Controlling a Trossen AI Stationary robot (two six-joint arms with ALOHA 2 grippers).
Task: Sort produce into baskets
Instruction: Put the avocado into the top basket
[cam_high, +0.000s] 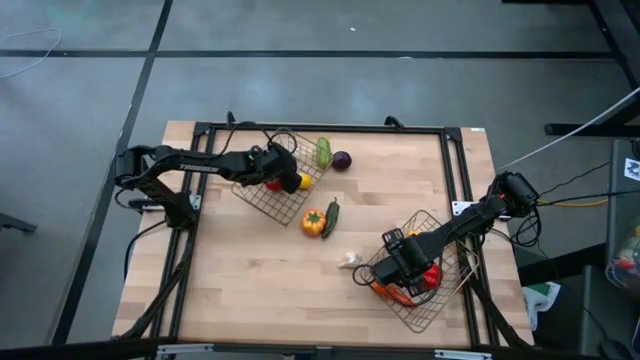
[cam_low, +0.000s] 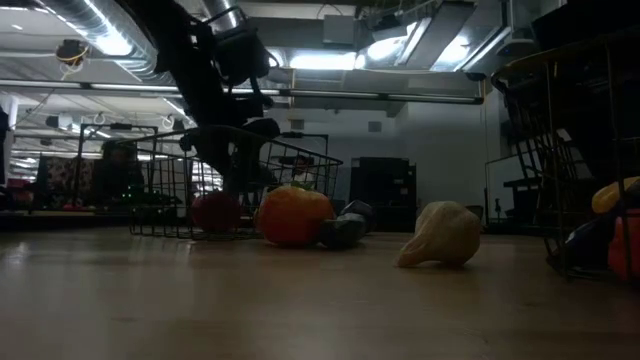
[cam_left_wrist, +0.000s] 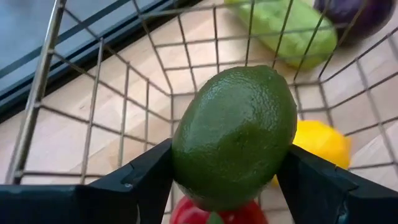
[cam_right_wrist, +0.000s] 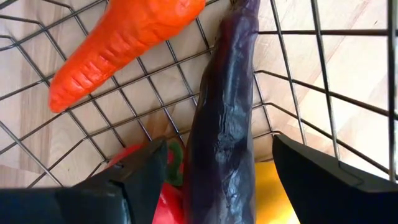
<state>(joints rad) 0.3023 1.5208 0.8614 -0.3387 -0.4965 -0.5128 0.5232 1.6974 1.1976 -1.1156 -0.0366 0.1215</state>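
Over the wooden table (cam_high: 250, 290), two dark robot arms each reach into a wire basket. Toward the far left corner, the left gripper (cam_left_wrist: 227, 186) hangs inside the left basket (cam_high: 262, 200), its fingers pinching a green avocado (cam_left_wrist: 235, 134) from both sides; a lemon (cam_left_wrist: 320, 143) and a red piece lie on the mesh below it. Just outside that basket's far side rest a pale green cucumber (cam_high: 324, 152) and a purple onion (cam_high: 342, 160). Near the right front corner, the right gripper (cam_right_wrist: 214, 171) sits in the right basket (cam_high: 445, 300), fingers spread to either side of a dark purple aubergine (cam_right_wrist: 225, 124); whether they press on it cannot be told. A carrot (cam_right_wrist: 118, 46) lies beside the aubergine, with red and yellow pieces under the fingers. Between the baskets, on bare wood, lie an orange pepper (cam_high: 313, 222), a dark green vegetable (cam_high: 331, 217) just beside it, and a pale garlic bulb (cam_high: 349, 260).
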